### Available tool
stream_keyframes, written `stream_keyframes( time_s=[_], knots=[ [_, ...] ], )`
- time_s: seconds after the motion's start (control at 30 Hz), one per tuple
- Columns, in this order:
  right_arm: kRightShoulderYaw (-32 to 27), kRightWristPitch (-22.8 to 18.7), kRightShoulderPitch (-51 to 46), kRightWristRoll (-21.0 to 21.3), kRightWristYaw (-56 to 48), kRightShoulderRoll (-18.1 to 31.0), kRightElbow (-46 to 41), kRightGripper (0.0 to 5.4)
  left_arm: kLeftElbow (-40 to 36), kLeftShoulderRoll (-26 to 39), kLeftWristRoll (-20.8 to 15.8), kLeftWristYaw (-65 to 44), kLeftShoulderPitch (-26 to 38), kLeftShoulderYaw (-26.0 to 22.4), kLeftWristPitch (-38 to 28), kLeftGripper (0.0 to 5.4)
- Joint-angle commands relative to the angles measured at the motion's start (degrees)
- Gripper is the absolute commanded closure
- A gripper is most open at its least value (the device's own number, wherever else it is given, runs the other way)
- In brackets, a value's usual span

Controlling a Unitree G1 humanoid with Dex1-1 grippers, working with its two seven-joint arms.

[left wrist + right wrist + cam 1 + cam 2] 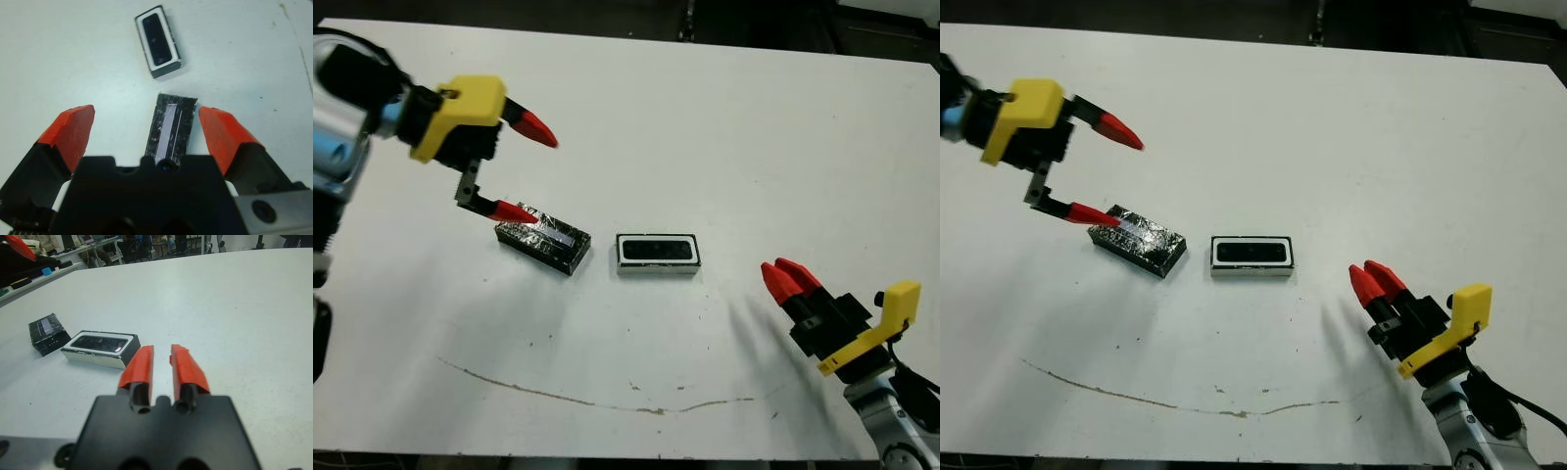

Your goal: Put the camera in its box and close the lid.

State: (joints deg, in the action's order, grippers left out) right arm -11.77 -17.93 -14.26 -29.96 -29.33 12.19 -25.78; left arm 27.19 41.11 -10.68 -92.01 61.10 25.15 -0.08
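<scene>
The glossy black lid (542, 240), with its pale stripe up, lies on the table left of centre. Just to its right is the white box (625, 257), and the black camera (656, 252) lies flat inside it. My left gripper (538, 174) is open over the lid's left end, with its lower fingertip (514, 211) well above that end. In the left wrist view the lid (171, 128) lies between the spread fingers, and the box (143, 36) is beyond it. My right gripper (781, 271) is slightly open and holds nothing, low at the front right, apart from the box.
A thin brown curved mark (558, 397) runs along the table's front. The white table (724, 117) reaches back to a dark edge. Desks and chairs (98, 247) show beyond the table in the right wrist view.
</scene>
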Motion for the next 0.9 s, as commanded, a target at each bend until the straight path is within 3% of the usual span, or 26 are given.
stream_keyframes(
  time_s=[0.03, 0.13, 0.4, 0.7, 0.9],
  knots=[
    [0.0, 0.5, -0.3, -0.2, -0.3, 1.1, 1.3, 5.01, 3.6, -0.5, -3.4, -0.5, 1.7, 5.0, -2.5, 0.0],
    [-0.2, 0.4, -0.1, -0.6, -0.4, 1.3, 1.6, 5.39, 5.6, -0.6, -5.1, -0.5, 2.5, 8.0, -3.4, 0.0],
    [-0.1, 0.4, -0.4, -1.3, -0.5, 1.8, 1.4, 5.39, 11.3, -1.5, -2.2, -0.5, 4.2, 13.2, -8.1, 0.0],
    [-0.1, 1.3, -0.4, -1.8, -1.9, 1.9, 2.0, 5.39, 19.7, -5.8, 6.2, -0.5, 4.1, 10.8, -12.8, 0.0],
    [-0.3, 1.1, -0.4, -2.4, -2.2, 2.2, 2.2, 5.39, 21.5, -7.8, 12.4, -0.1, 3.8, 8.3, -13.9, 0.0]
  ],
)
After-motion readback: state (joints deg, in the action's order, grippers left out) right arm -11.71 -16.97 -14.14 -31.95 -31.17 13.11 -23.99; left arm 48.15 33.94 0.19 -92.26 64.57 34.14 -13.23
